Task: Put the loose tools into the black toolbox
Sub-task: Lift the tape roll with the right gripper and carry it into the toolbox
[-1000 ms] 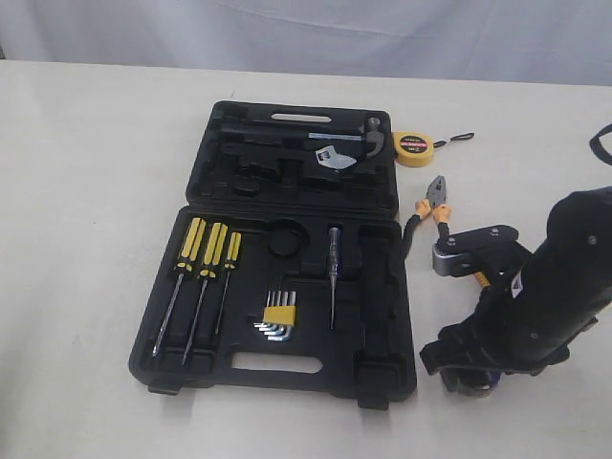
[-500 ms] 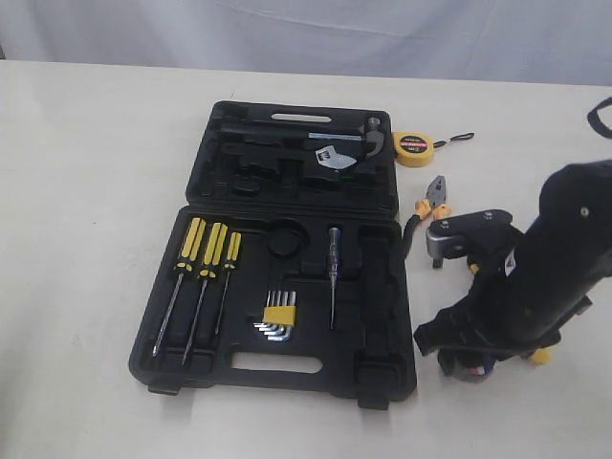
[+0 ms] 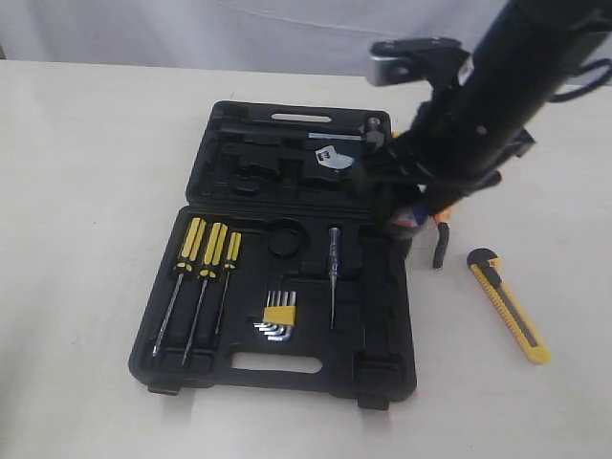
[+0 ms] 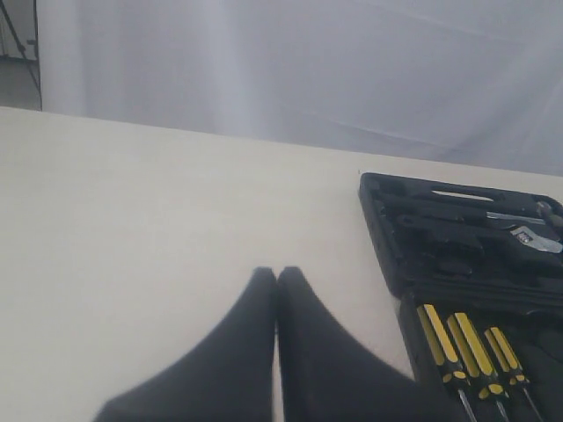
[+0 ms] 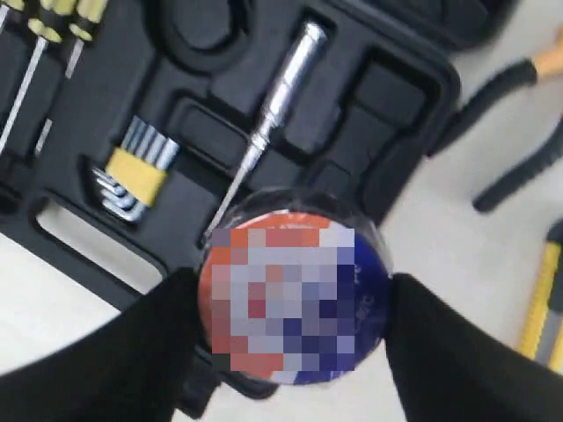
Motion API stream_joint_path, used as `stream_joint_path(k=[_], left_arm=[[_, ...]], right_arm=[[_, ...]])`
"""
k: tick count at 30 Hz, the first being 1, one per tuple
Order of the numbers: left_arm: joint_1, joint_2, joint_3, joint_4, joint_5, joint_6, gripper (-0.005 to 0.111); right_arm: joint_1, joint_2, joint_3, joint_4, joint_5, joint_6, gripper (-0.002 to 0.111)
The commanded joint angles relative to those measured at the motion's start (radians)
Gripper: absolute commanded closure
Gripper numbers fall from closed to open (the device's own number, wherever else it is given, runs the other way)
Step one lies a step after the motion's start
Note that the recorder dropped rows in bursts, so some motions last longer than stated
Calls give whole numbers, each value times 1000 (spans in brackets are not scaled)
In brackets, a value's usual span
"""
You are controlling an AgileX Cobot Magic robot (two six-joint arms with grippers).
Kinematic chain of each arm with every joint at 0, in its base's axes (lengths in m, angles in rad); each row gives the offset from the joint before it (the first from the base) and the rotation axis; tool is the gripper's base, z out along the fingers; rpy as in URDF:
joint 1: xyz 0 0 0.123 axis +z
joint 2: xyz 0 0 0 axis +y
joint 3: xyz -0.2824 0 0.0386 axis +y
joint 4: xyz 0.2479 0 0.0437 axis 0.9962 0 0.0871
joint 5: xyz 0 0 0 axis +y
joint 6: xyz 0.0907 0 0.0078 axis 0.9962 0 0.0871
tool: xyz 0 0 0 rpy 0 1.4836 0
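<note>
- The right gripper [image 5: 292, 286] is clamping the black tape roll [image 5: 290, 308] by its rim, one finger [image 5: 132, 352] pressing on each side.
- The roll is hanging above the black toolbox [image 3: 382, 316], over the right-hand part of the near half of the case and just inside its right wall.
- The roll is turning its flat, blue-and-red labelled face to the right wrist camera; the print on it is too blurred to read.
- The toolbox is lying open on the table [image 3: 86, 191] with both halves flat, the long hinge line running left to right in the exterior view.
- The yellow-black utility knife [image 3: 509, 306] is lying on the table well to the right of the case, its long axis slanting from far-left to near-right, with the black-capped end pointing toward the pliers [image 3: 440, 244].
- The pliers are lying just beside the case's right wall, their handles pointing toward the near edge and their head hidden behind the arm.
- The left gripper [image 4: 275, 277] is hovering over bare table left of the case, its fingers pressed together on nothing.
</note>
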Motion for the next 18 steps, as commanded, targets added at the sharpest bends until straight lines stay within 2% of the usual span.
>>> stream_joint_path(k=[1,10,18], left_arm=[[-6,4,-5,-3,1,0,107],[-6,4,-5,-3,1,0,107],[-6,4,-5,-3,1,0,107]], right_arm=[[69,140,-170,0,38,4,75],[158,443,-430,-54,-6,15,75],[177,562,-498,-64,-22,37,75]])
